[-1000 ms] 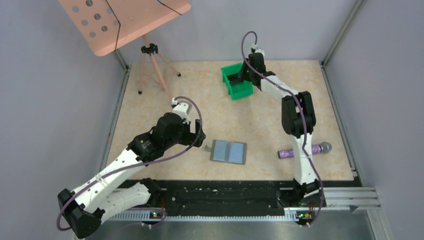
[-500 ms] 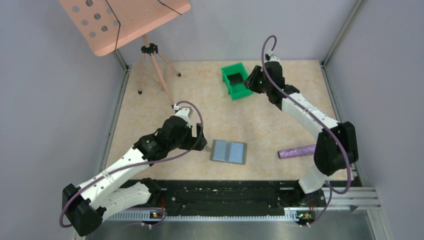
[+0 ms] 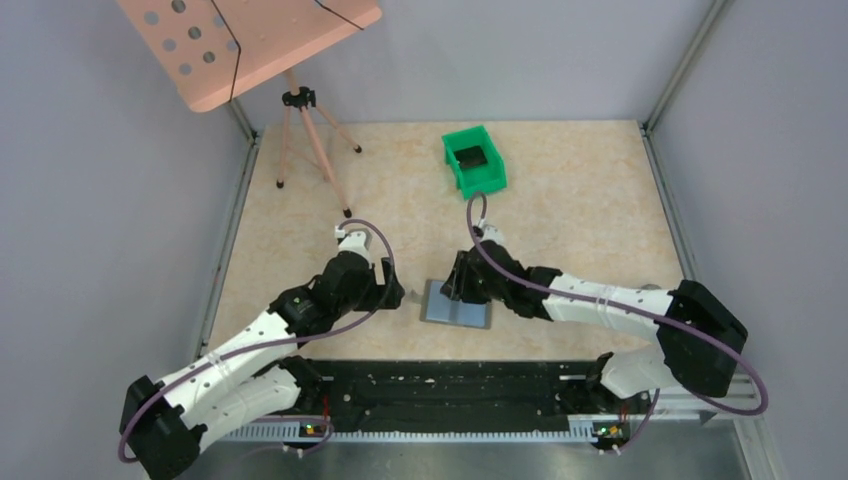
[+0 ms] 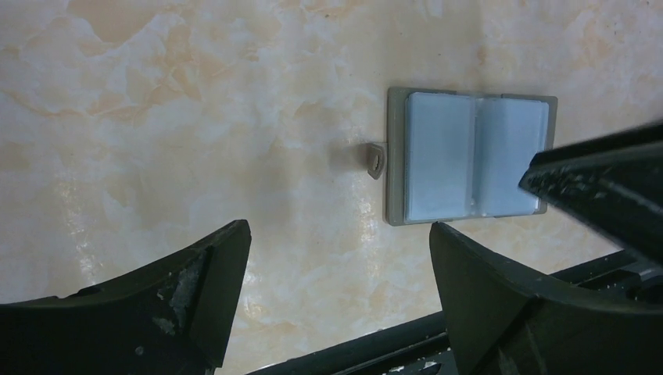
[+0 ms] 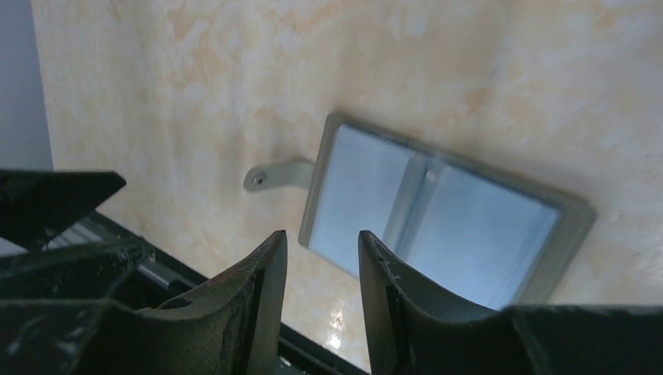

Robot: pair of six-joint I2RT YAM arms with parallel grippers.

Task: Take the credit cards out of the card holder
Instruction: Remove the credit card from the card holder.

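The card holder (image 3: 470, 308) lies open and flat near the table's front edge, grey with two light blue inner panels and a small strap tab (image 4: 376, 158) on its left. It also shows in the left wrist view (image 4: 469, 156) and the right wrist view (image 5: 469, 226). I see no separate card on it. My left gripper (image 3: 398, 293) is wide open and empty just left of the holder (image 4: 338, 230). My right gripper (image 3: 450, 288) hovers over the holder's left half, its jaws a narrow gap apart and empty (image 5: 320, 238).
A green bin (image 3: 475, 160) with a dark flat thing inside stands at the back. A pink music stand on a tripod (image 3: 300, 120) is at the back left. The black rail (image 3: 450, 385) runs along the front edge. The purple cylinder is hidden.
My right arm has swung from the green bin at the back down to the card holder at the front, now covering the purple cylinder. My left gripper has shifted slightly.
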